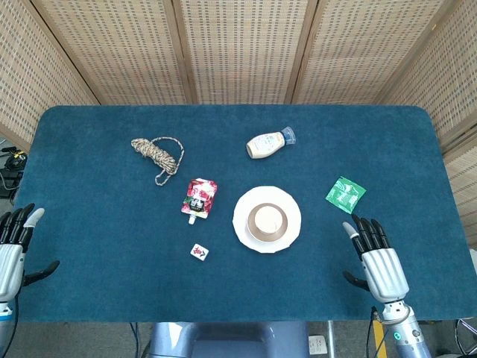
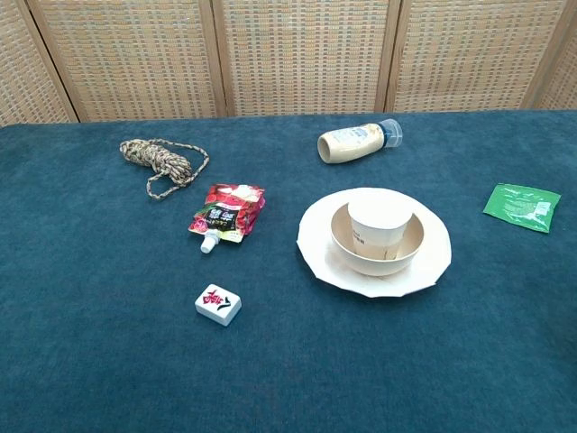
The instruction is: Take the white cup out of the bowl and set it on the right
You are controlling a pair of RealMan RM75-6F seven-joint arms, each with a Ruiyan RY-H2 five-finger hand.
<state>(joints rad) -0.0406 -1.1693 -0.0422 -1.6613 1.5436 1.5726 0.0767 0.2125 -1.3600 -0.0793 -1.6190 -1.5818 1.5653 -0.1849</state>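
White and paper-thin, the upright cup (image 2: 380,227) in the shallow cream bowl (image 2: 410,255) looks light and crushable, so we judge its rim the hold, both hands (image 1: 381,261) (image 1: 13,247) empty, fingers apart.

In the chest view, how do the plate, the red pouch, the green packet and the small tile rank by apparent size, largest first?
1. plate
2. red pouch
3. green packet, looking close to the pouch, so that order is unsure
4. small tile, although nearest the camera
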